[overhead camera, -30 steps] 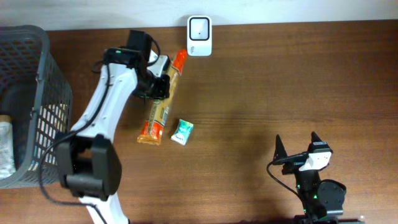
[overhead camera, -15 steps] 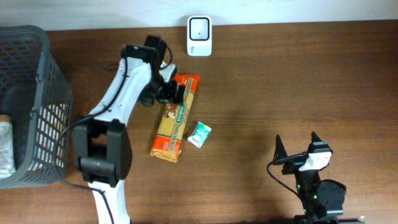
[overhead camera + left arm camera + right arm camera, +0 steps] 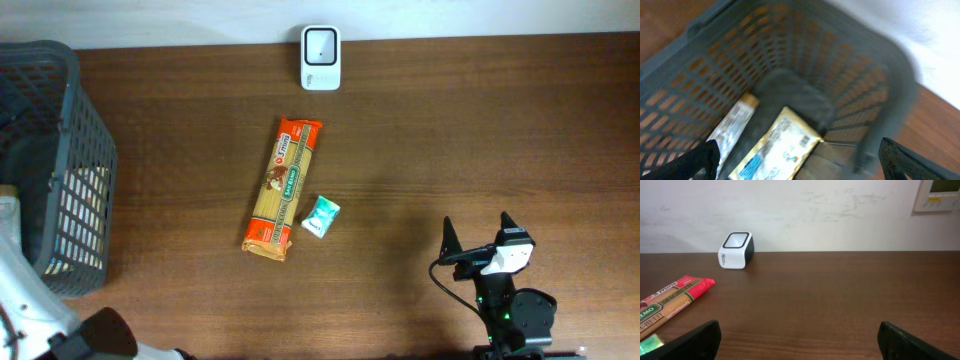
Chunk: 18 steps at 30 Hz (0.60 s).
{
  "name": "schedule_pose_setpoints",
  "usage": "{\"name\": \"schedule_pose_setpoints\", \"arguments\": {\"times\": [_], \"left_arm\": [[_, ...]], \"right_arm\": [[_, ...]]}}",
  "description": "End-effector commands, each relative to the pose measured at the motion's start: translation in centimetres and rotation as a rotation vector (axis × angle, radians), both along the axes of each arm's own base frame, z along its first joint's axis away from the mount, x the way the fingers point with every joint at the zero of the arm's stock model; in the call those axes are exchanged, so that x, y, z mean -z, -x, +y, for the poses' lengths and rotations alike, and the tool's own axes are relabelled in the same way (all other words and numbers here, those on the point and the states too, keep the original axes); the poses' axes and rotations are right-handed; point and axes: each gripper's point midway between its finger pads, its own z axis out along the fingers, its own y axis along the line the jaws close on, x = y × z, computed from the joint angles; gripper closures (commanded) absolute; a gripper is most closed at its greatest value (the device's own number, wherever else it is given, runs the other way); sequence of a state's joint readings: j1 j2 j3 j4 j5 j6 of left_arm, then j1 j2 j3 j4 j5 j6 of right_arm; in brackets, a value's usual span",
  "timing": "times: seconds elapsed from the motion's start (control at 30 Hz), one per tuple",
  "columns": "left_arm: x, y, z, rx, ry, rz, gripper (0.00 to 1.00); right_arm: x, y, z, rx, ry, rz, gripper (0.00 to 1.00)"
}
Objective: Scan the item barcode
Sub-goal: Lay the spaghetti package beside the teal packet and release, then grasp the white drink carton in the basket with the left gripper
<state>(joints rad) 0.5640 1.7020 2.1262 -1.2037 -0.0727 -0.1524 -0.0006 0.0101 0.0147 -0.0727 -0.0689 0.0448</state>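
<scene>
Moved: left arm (image 3: 28, 300) had left the pasta packet (image 3: 283, 187) and drawn back to the near-left corner of the table (image 3: 480, 130), beside the basket (image 3: 60, 110); the packet lay where it had been half a second before.
Left gripper (image 3: 800, 162): jaws spread wide, one fingertip at each lower corner of its wrist view, holding nothing; it hung over the basket's open top.
Right gripper (image 3: 483, 245): jaws fully apart and empty, low over the table's near-right part, facing the back wall.
Pasta packet: flat on the table, left of centre, lengthwise toward the scanner (image 3: 321, 44), its orange end nearest it, well apart from both grippers.
Scanner: white, upright at the table's far edge, apart from the packet.
Teal sachet (image 3: 321, 217): just beside the packet's right edge; contact could not be told.
Basket contents: a yellow-and-blue packet (image 3: 780, 150) and a silvery pack (image 3: 732, 132) side by side on the bottom, both blurred.
</scene>
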Motion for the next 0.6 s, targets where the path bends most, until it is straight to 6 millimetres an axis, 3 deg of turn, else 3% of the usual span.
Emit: {"name": "schedule_pose_setpoints", "arguments": {"times": [0.0,0.13,0.3,0.47,0.57], "left_arm": [[5.4,0.2,2.5,-0.076,0.086,0.097,0.01],[11.6,1.1,5.5,-0.137,0.038,0.322,0.0],[18.1,-0.6,7.6,0.112,-0.039,0.566,0.03],[22.3,3.1,11.5,0.011,0.058,0.643,0.11],[24.7,4.3,12.8,-0.014,0.1,0.68,0.15]], "right_arm": [[0.3,0.0,-0.3,0.015,0.008,0.0,0.01],[0.3,0.0,-0.3,0.015,0.008,0.0,0.01],[0.3,0.0,-0.3,0.015,0.008,0.0,0.01],[0.3,0.0,-0.3,0.015,0.008,0.0,0.01],[0.3,0.0,-0.3,0.015,0.008,0.0,0.01]]}}
